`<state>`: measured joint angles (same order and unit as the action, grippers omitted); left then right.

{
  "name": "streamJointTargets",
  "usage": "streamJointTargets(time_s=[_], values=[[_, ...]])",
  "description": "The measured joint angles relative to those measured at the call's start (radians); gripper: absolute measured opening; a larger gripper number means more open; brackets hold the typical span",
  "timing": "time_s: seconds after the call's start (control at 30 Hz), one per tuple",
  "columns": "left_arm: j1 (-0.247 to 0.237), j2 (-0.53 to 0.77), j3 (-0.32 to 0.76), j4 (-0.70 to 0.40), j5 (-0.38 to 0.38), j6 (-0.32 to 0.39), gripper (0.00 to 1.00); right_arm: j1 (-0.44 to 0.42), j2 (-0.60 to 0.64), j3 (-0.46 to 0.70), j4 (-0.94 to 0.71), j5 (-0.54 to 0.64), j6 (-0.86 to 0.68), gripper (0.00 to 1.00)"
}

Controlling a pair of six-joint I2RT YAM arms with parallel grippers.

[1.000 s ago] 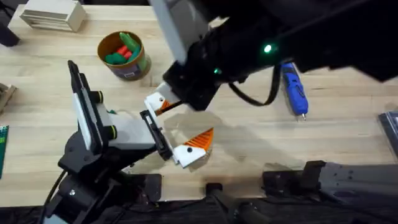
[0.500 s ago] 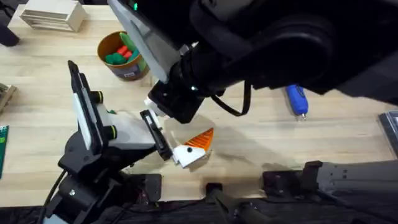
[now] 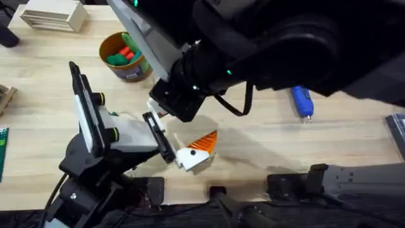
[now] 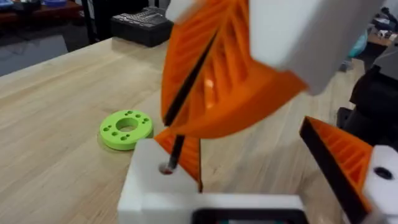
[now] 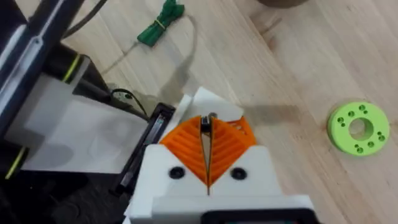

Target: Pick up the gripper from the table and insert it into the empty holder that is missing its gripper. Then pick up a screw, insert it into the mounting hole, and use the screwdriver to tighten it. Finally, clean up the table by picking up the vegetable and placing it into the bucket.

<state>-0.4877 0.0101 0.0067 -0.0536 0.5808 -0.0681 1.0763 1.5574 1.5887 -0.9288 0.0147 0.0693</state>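
Observation:
My right gripper has its orange pads shut on a thin black screw. The screw's tip meets a hole in the white holder, which is one finger of my left gripper. The orange gripper sits on that holder. My left gripper is open, and its other orange tip shows overhead. The right arm reaches across and covers the holder from above. The blue screwdriver lies on the table to the right. The bucket stands at the back left, and a green vegetable lies on the table.
A green ring lies flat on the table near the two grippers. A slatted wooden block sits at the far left corner. A dark object lies at the right edge.
The right arm has swung left over the left gripper's far finger, hiding the orange tip there. In the last half second it barely moved. The left arm stayed still.

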Motion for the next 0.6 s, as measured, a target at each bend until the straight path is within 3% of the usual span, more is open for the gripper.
streamJointTargets(time_s=[0.6], values=[[0.0, 0.0, 0.0, 0.0, 0.0, 0.0, 0.987, 0.0, 0.0, 0.0, 0.001, 0.023, -0.025, 0.007]])
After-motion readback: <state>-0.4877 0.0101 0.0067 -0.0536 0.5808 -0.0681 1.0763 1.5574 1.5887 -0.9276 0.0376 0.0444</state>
